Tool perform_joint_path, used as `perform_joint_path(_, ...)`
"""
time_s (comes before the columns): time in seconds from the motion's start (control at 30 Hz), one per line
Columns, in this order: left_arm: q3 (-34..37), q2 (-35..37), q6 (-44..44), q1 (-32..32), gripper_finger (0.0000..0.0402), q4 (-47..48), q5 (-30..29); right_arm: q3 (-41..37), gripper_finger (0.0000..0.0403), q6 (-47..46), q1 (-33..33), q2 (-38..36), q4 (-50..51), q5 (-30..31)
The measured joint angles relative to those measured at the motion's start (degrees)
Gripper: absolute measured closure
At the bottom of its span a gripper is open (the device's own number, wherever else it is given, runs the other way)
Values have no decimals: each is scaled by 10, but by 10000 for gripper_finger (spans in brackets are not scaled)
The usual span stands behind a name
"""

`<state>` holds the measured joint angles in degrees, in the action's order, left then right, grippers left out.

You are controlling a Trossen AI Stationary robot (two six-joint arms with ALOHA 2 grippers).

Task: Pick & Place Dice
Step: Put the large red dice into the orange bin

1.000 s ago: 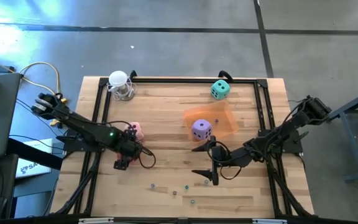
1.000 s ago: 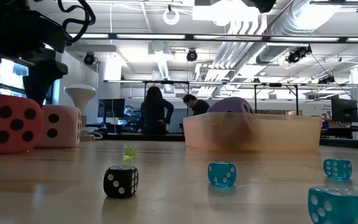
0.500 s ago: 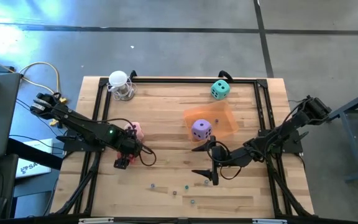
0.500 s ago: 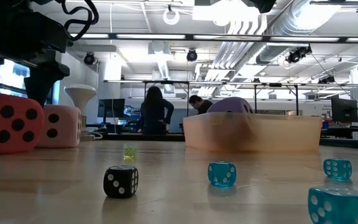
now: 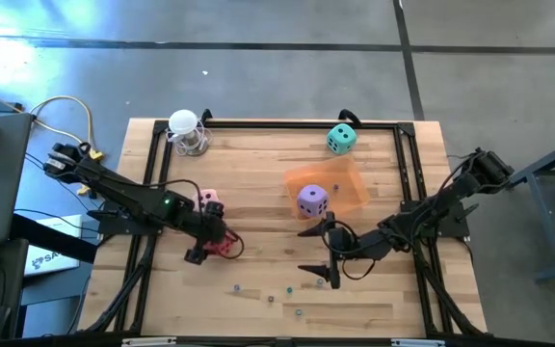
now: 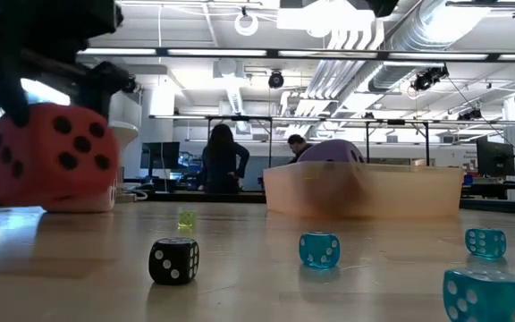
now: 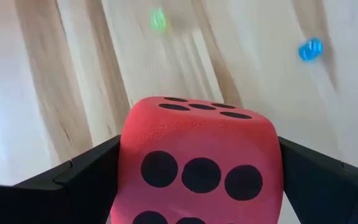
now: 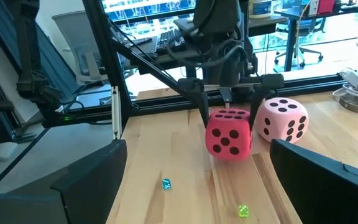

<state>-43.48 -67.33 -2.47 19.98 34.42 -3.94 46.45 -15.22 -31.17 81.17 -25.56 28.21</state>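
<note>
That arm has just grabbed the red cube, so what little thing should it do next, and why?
Probably carry it toward the orange tray. The left pincer is shut on the red die, which the right wrist view shows lifted off the wood beside the pink die. The purple die already sits in that tray. The right pincer waits open near it.
</note>
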Motion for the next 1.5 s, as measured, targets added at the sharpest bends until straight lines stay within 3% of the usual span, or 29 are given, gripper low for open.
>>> perform_joint_path(0.33,-1,1,137,-110,34,-229,-5,0,16,6,0,0,1,1)
perform_joint_path(0.67,-2,-75,176,-281,34,-482,189,0,16,20,-11,0,9,2)
perform_joint_path(0.97,-3,-213,141,-365,34,-739,251,0,16,31,-19,0,11,2)
perform_joint_path(1.23,-26,-302,118,-386,34,-782,263,0,16,31,-19,0,23,2)
perform_joint_path(1.5,-34,-318,121,-390,34,-819,236,0,16,31,-19,0,28,2)
